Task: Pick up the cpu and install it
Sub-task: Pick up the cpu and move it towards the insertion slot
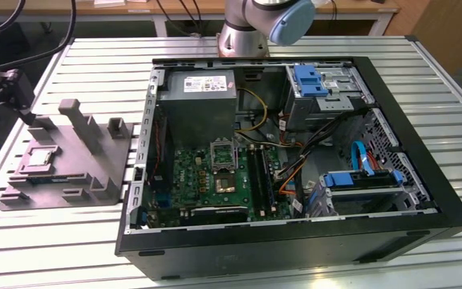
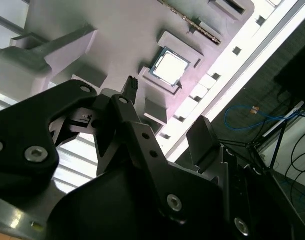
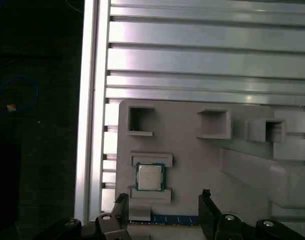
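Item: cpu (image 3: 150, 176). It lies flat in a pocket of the grey fixture tray (image 3: 192, 145), on the exterior view's left of the open computer case (image 1: 423, 198).
Item: gripper (image 3: 162, 212). Its jaws are spread wide and empty, poised over the chip without touching it.
Step, as I judge it: approach for the pick; installation not begun.
Writing: white label (image 1: 209, 83) on the power supply (image 1: 199, 117); I cannot read its print.

Small silvery square cpu (image 3: 150, 177), flat in a grey tray (image 3: 192, 165) recess
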